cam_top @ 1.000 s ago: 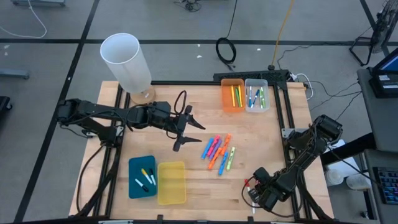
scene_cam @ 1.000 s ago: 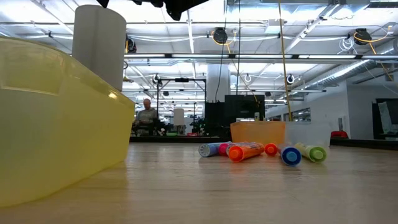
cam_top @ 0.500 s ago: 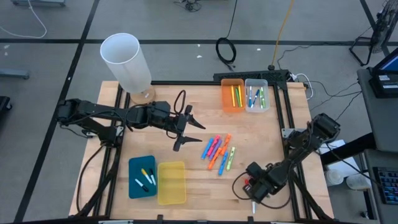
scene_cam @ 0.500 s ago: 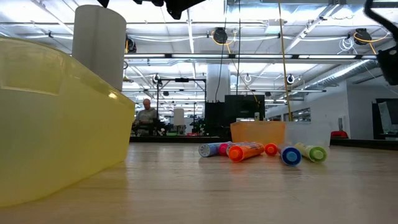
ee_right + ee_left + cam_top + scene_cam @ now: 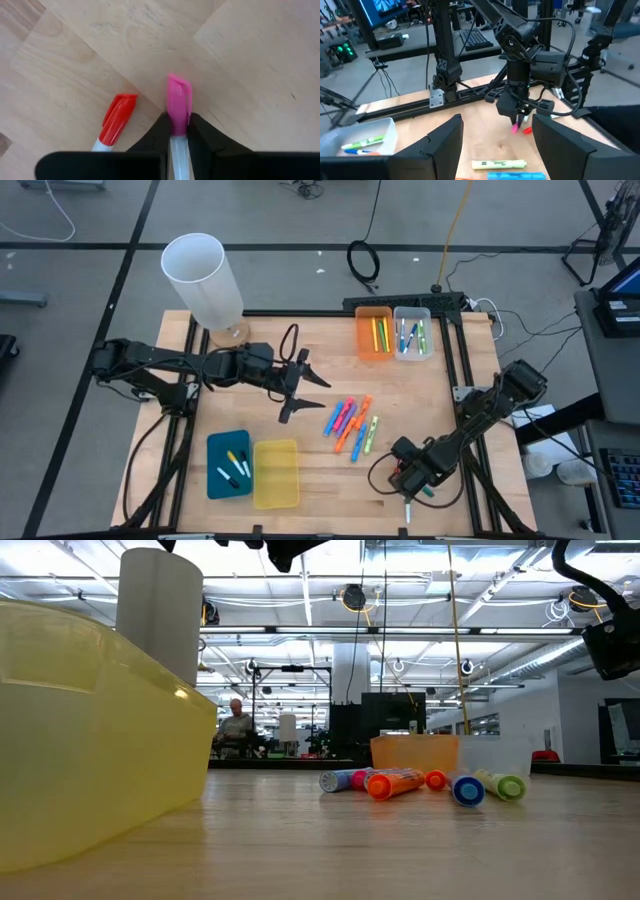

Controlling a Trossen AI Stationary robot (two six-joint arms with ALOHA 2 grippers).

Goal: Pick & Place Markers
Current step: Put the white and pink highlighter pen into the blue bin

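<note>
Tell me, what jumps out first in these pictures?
Probably the bright heap of markers mid-table, and the tall white tube at the far left corner. Near the front right edge, the right gripper has its jaws pinched on a pink-capped marker, with a red-capped marker lying beside it.

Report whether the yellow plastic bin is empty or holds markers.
Empty: from above, the yellow plastic bin shows only bare floor, no markers inside.

Wooden worktop (image 5: 320, 380): white cylinder (image 5: 203, 280) at back-left corner, orange bin (image 5: 366, 345) touching clear bin (image 5: 412, 315) at back, teal bin (image 5: 228, 485) beside yellow bin (image 5: 275, 475) up front.
</note>
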